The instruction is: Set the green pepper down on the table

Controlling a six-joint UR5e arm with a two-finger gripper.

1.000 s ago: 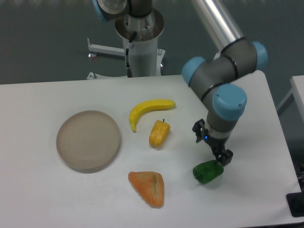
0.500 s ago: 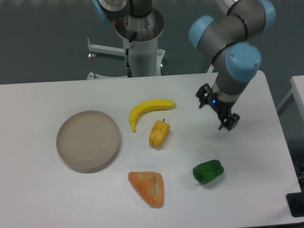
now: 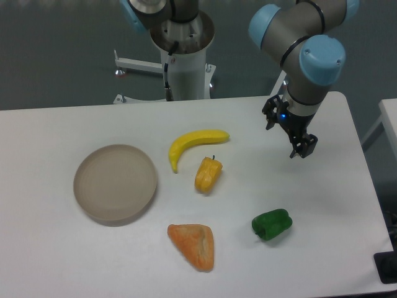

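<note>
Grey arm (image 3: 291,31), light-blue joint caps, silver tube link, small black jaws, blue light at wrist

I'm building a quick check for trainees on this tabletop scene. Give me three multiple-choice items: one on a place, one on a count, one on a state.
1. Where does the green pepper lie?
A. on the plate
B. on the table
C. in the gripper

2. How many peppers are in view?
A. one
B. two
C. four

3. What does the gripper hold?
A. nothing
B. the banana
C. the green pepper

Key: 1 B, it rests on the bare white top, apart from the plate. 2 B, the green one and the yellow pepper. 3 A, it hangs above the table with nothing between its fingers; the banana lies on the table.
</note>
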